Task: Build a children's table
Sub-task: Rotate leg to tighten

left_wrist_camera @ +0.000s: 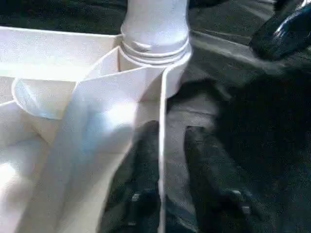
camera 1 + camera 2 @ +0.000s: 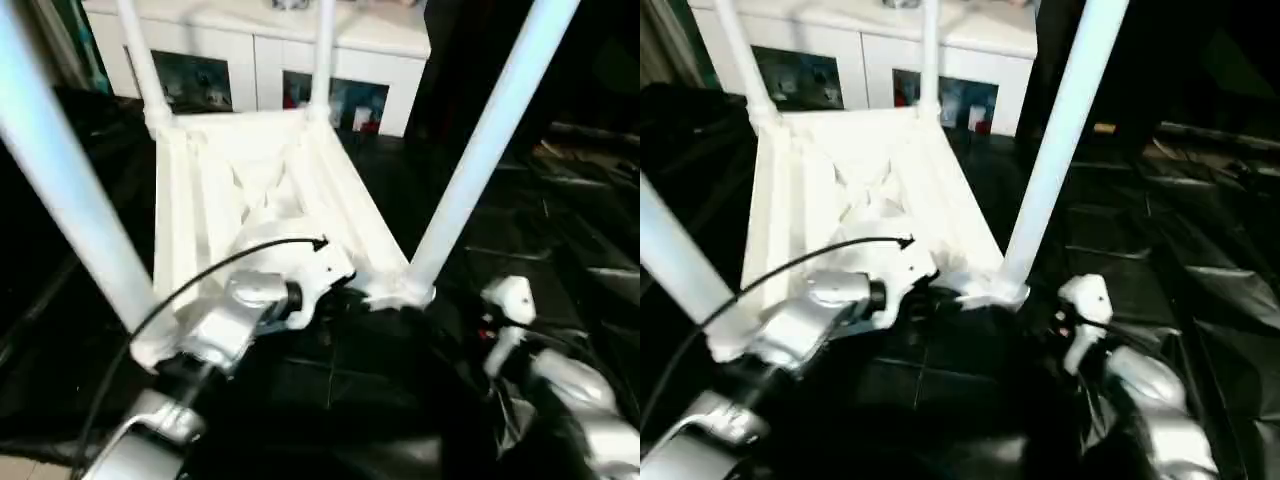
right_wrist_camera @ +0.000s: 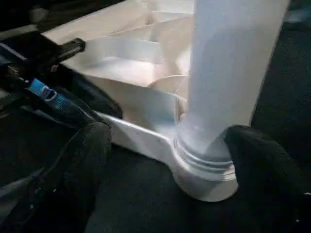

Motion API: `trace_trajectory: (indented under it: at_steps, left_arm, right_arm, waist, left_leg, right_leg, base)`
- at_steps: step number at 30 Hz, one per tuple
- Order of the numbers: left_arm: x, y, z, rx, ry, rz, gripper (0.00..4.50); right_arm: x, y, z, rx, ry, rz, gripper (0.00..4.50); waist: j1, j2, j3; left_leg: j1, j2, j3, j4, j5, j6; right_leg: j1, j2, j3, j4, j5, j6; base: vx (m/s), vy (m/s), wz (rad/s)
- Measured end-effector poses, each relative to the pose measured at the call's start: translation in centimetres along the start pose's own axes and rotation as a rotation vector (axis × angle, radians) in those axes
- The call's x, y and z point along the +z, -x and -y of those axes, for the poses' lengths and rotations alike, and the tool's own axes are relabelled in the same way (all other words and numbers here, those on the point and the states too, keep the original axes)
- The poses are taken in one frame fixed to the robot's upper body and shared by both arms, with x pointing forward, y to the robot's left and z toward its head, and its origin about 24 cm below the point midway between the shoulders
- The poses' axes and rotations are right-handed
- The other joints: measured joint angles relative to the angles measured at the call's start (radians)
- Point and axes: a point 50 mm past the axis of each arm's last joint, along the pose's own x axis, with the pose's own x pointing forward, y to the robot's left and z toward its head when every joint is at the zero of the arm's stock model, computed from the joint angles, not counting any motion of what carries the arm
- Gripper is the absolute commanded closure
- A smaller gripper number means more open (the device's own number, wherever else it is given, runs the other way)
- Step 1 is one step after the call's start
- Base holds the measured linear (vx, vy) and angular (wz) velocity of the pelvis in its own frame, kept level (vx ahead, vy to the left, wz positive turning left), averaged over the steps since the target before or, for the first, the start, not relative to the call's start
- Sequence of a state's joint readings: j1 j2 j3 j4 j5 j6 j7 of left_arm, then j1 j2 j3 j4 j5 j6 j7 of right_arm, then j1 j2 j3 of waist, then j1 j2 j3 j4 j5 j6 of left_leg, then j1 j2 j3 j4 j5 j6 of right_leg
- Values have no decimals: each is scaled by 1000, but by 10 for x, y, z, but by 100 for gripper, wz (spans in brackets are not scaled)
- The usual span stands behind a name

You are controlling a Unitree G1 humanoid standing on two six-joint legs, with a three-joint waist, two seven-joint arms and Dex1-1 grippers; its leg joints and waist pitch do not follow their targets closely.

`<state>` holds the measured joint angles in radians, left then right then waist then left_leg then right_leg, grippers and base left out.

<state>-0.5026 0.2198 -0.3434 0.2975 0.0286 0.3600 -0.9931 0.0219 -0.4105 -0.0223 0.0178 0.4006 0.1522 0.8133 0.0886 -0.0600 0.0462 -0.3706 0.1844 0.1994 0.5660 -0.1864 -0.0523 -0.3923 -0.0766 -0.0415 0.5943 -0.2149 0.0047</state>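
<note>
while the children's table [image 2: 250,190] is lying upside down on the black-cloth surface [image 2: 560,250], ribbed underside up, four white legs [image 2: 480,150] are standing up from its corner sockets. a white cabinet [image 2: 260,60] is sitting behind. the left arm is reaching over the near edge of the top; the right arm is sitting lower right, near the corner leg.

left wrist view: left tool [image 1: 163,160] is straddling the thin edge wall of the top, one finger each side, slightly parted, grip not certain.

right wrist view: right tool [image 3: 165,150] is standing wide open, fingers [image 3: 257,155] flanking the leg base and socket [image 3: 206,170].
</note>
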Motion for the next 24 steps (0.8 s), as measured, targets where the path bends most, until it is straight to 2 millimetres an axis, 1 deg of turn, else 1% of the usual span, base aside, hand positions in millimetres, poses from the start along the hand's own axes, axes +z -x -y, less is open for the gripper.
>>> trace_trajectory:
  at_steps: [2,5,8,10,11,12,13,14,16,18,19,20,22,24]
  left_arm:
    - [-1,11,3,-13,6,-16,311]
    - [-1,21,9,-35,12,-19,311]
    - [5,26,13,-45,13,4,266]
    - [8,29,17,-34,19,19,269]
    - [9,31,18,-28,18,20,263]
    - [8,34,19,-19,20,20,247]
    - [8,37,19,1,26,23,247]
    - [7,38,18,16,31,25,222]
    - [4,41,16,47,39,20,225]
    - [4,42,15,56,37,16,191]
    - [4,41,15,57,36,17,191]
    - [4,42,15,58,37,21,181]
    - [9,45,16,56,38,64,176]
    - [14,52,16,46,20,87,144]
  right_arm:
    - [5,4,-4,51,-18,-5,51]
    - [9,4,-9,96,-31,-6,51]
    - [7,1,-14,134,-44,-20,51]
    - [8,-1,-19,161,-49,-22,51]
    - [8,-2,-21,172,-55,-21,51]
    - [9,-2,-22,177,-56,-20,51]
    - [9,-2,-22,176,-55,-20,51]
    - [9,-2,-22,175,-54,-20,51]
    - [10,-3,-21,162,-51,-19,51]
    - [11,-4,-20,148,-46,-13,51]
    - [12,-4,-19,143,-44,-11,51]
    - [12,-4,-19,142,-44,-10,51]
    - [14,-1,-21,152,-46,-9,51]
    - [15,2,-24,181,-56,-9,51]
  waist:
    - [0,-2,1]
    - [1,-2,1]
    - [1,-5,3]
    - [0,-5,3]
    - [-1,-6,4]
    - [-1,-7,4]
    - [0,-8,5]
    - [0,-9,5]
    - [1,-9,5]
    - [1,-9,5]
    - [1,-9,5]
    - [1,-9,5]
    - [1,-9,5]
    - [1,-9,5]
  left_leg:
    - [-3,1,0,0,0,0]
    - [-3,2,0,1,0,0]
    - [-2,3,0,4,0,0]
    - [-2,3,1,6,1,0]
    - [-1,3,1,6,1,0]
    - [0,3,1,7,1,-1]
    - [1,3,1,7,-2,-5]
    - [1,3,1,7,-2,-5]
    - [1,4,1,9,-2,-5]
    - [1,4,1,11,-2,-5]
    - [1,4,1,13,-2,-5]
    - [1,4,1,13,-2,-5]
    - [0,4,1,13,-2,-5]
    - [1,4,1,13,-2,-5]
  right_leg:
    - [-4,0,-1,1,0,0]
    - [-5,1,-1,4,0,0]
    - [-4,1,-1,7,0,-1]
    - [-4,1,0,8,1,-2]
    - [-3,1,0,8,1,-2]
    - [-2,1,0,9,1,-2]
    - [-2,1,0,10,1,-2]
    - [-2,1,0,11,1,-2]
    - [-2,1,0,13,1,-1]
    - [-2,1,0,14,1,-1]
    - [-2,1,0,15,1,-1]
    - [-2,1,0,15,1,-1]
    - [-2,1,0,16,1,-1]
    - [-2,1,0,16,1,-1]
  base:
    - [0,0,0]
    - [0,0,0]
    - [0,0,0]
    - [0,0,0]
    - [0,0,0]
    - [0,0,0]
    - [0,0,0]
    - [0,0,0]
    - [0,0,0]
    - [0,0,0]
    - [0,0,0]
    - [0,0,0]
    - [0,0,0]
    - [0,0,0]
